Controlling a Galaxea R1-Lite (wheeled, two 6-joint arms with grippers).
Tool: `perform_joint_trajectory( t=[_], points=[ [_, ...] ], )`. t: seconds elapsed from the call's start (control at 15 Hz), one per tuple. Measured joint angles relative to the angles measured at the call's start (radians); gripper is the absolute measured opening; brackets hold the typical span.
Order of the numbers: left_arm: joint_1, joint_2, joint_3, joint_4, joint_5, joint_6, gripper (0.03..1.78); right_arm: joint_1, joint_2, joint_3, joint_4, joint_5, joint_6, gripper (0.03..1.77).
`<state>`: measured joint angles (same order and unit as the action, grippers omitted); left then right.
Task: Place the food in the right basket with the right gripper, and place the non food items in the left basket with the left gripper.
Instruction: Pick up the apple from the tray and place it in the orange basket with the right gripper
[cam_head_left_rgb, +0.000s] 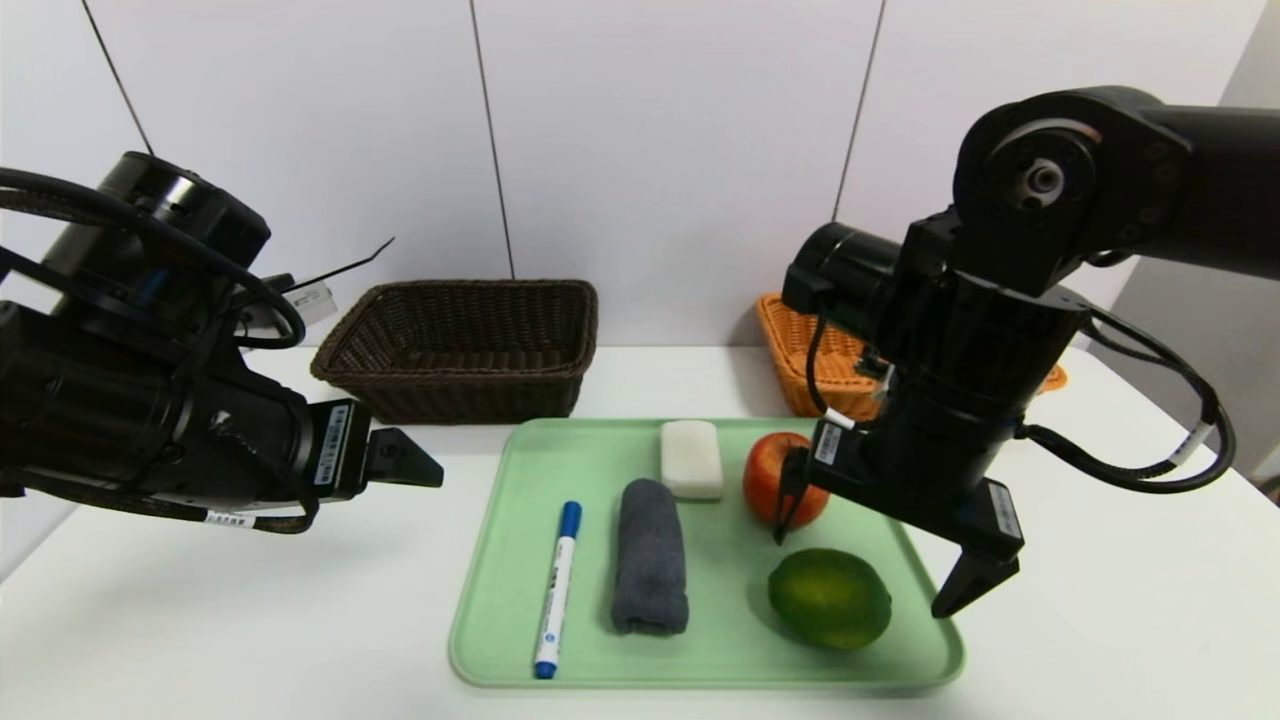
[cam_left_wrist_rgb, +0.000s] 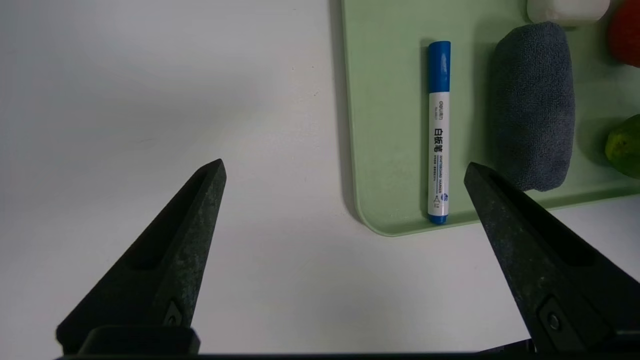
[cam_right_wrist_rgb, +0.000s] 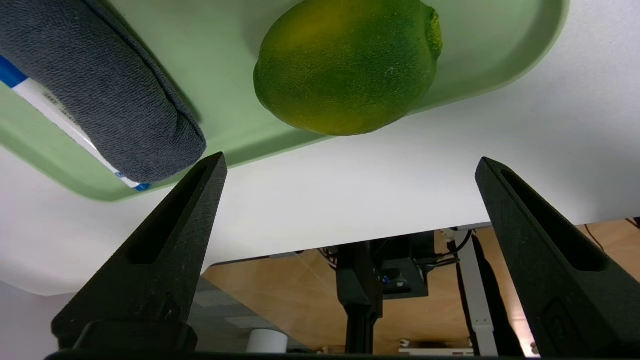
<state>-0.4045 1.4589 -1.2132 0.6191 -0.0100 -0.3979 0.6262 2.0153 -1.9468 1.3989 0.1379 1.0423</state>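
Observation:
On a pale green tray (cam_head_left_rgb: 735, 640) lie a white marker with a blue cap (cam_head_left_rgb: 556, 590), a rolled dark grey towel (cam_head_left_rgb: 650, 555), a white bar (cam_head_left_rgb: 691, 458), a red apple (cam_head_left_rgb: 762, 475) and a green citrus (cam_head_left_rgb: 830, 598). My right gripper (cam_head_left_rgb: 862, 575) hangs open just above the citrus (cam_right_wrist_rgb: 345, 65) and in front of the apple, holding nothing. The left gripper (cam_head_left_rgb: 425, 470) hovers open over bare table left of the tray, with the marker (cam_left_wrist_rgb: 438, 132) near one fingertip in its wrist view. The dark brown basket (cam_head_left_rgb: 470, 395) stands behind the tray; the orange basket (cam_head_left_rgb: 800, 365) is partly hidden by my right arm.
The tray sits on a white table (cam_head_left_rgb: 200, 620) against a white wall. The table's near edge and the floor below show in the right wrist view. Both baskets look empty as far as they show.

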Motion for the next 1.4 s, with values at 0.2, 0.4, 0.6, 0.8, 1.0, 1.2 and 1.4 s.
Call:
perform_joint_trajectory(
  t=[0.2, 0.4, 0.6, 0.8, 1.0, 1.2, 1.4],
  points=[
    [-0.002, 0.008, 0.0, -0.008, -0.001, 0.0, 1.69, -0.002, 0.04, 0.002, -0.002, 0.024, 0.001, 1.71],
    [-0.002, 0.013, -0.003, -0.009, 0.0, 0.0, 1.69, -0.01, 0.079, 0.003, -0.001, 0.03, -0.005, 1.71],
    [-0.001, 0.019, -0.006, -0.009, -0.001, 0.002, 1.69, -0.022, 0.114, 0.003, -0.005, 0.027, -0.01, 1.71],
    [-0.001, 0.022, -0.006, -0.009, -0.002, 0.003, 1.69, -0.039, 0.136, 0.003, -0.007, 0.028, -0.013, 1.71],
    [-0.001, 0.023, -0.006, -0.009, -0.002, 0.005, 1.69, -0.045, 0.153, 0.003, -0.008, 0.031, -0.013, 1.71],
    [-0.001, 0.023, -0.005, -0.009, -0.001, 0.005, 1.69, -0.048, 0.167, 0.002, -0.01, 0.034, -0.013, 1.71],
    [-0.001, 0.023, -0.004, -0.009, -0.002, 0.006, 1.69, -0.051, 0.178, 0.001, -0.01, 0.034, -0.013, 1.71]
  ],
)
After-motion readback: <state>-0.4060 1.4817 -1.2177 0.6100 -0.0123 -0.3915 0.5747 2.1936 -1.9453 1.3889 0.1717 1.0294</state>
